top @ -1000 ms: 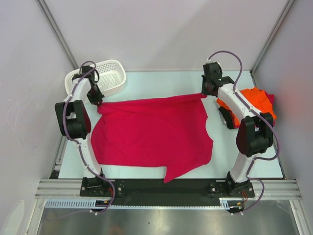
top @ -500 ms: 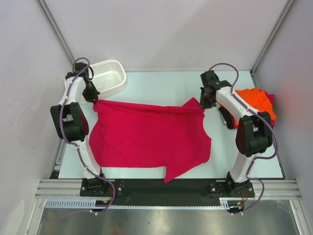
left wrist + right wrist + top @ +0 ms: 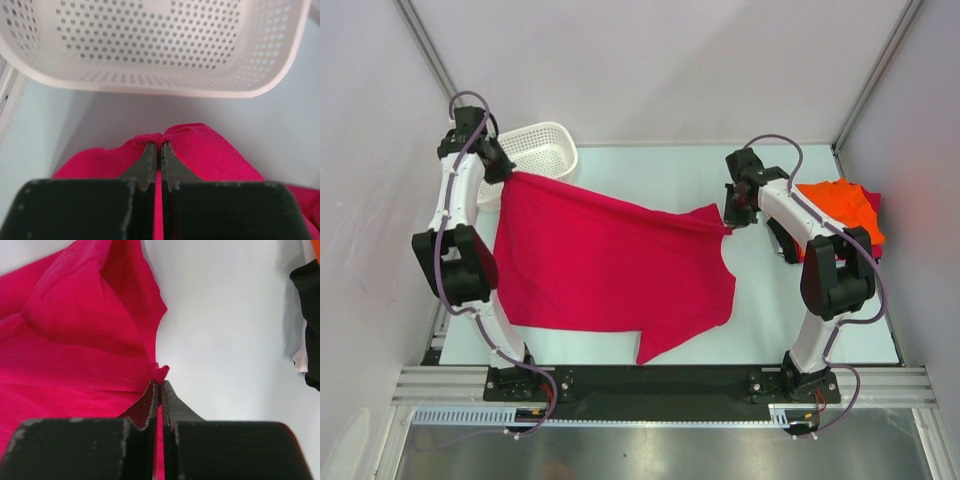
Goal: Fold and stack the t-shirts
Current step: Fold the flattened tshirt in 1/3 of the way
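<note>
A crimson t-shirt (image 3: 610, 265) is spread over the middle of the table, its far edge lifted. My left gripper (image 3: 506, 174) is shut on its far left corner, raised beside the basket; the cloth (image 3: 200, 150) bunches at the fingertips (image 3: 155, 146). My right gripper (image 3: 730, 213) is shut on the far right corner, lower; the cloth (image 3: 75, 340) is pinched at its tips (image 3: 160, 382). An orange t-shirt (image 3: 840, 205) lies crumpled at the right, with a bit of another crimson shirt (image 3: 873, 200) under it.
A white mesh basket (image 3: 545, 150) stands at the far left, just beyond my left gripper; it fills the top of the left wrist view (image 3: 150, 45). The shirt's near sleeve (image 3: 665, 340) reaches toward the table's front edge.
My left gripper has risen and moved back-left with the shirt corner. My right gripper moved slightly left and nearer. The shirt's far edge is lifted and the cloth has slid left.
</note>
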Tool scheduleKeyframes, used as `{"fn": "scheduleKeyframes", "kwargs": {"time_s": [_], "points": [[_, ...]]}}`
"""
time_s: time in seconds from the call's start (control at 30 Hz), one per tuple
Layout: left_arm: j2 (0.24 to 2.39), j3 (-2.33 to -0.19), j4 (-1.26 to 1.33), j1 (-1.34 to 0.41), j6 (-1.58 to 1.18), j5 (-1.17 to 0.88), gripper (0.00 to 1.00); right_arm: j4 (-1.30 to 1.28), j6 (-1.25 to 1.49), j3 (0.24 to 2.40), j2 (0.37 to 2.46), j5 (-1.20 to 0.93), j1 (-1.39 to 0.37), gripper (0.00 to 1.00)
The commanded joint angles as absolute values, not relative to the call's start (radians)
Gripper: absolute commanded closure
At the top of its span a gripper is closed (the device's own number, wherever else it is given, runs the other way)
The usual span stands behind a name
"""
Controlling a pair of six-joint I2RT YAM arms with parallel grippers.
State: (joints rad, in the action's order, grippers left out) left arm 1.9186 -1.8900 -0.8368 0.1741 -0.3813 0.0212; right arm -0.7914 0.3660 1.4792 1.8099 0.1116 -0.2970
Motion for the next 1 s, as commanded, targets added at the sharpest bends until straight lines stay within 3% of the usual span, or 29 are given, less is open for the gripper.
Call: {"fn": "scheduleKeyframes", "kwargs": {"time_s": [0.0,0.2,0.37,0.43,0.47,0.53,0.57,0.6,0.67,0.7,0.73,0.97], "points": [[1.832,-1.752,-0.848,0.181,-0.382,0.015,1.00,-0.842,0.373,1.482,1.839,0.078,-0.298,1.00],[1.783,-1.544,-0.930,0.183,-0.423,0.054,1.00,-0.888,0.373,1.508,1.887,0.011,-0.317,1.00],[1.848,-1.551,-0.988,0.186,-0.442,0.078,1.00,-0.926,0.361,1.535,1.931,-0.033,-0.348,0.97],[1.885,-1.565,-1.009,0.190,-0.451,0.081,0.88,-0.959,0.350,1.549,1.959,-0.060,-0.356,0.82],[1.896,-1.577,-1.012,0.192,-0.456,0.078,0.81,-0.968,0.347,1.552,1.965,-0.081,-0.360,0.60],[1.908,-1.592,-1.019,0.195,-0.465,0.063,0.71,-0.985,0.336,1.554,1.964,-0.087,-0.382,0.43],[1.907,-1.604,-1.019,0.195,-0.472,0.063,0.64,-0.988,0.333,1.554,1.951,-0.089,-0.387,0.28],[1.904,-1.609,-1.023,0.195,-0.480,0.067,0.36,-0.989,0.331,1.555,1.944,-0.094,-0.390,0.22],[1.888,-1.626,-1.035,0.195,-0.495,0.092,0.18,-1.009,0.328,1.571,1.921,-0.098,-0.387,0.13],[1.882,-1.629,-1.040,0.195,-0.499,0.104,0.01,-1.025,0.325,1.580,1.913,-0.097,-0.382,0.11],[1.878,-1.637,-1.043,0.195,-0.499,0.109,0.00,-1.031,0.321,1.600,1.907,-0.094,-0.377,0.07],[1.766,-1.592,-0.982,0.196,-0.497,0.129,0.00,-1.023,0.299,1.654,1.882,-0.078,-0.318,0.07]]}}
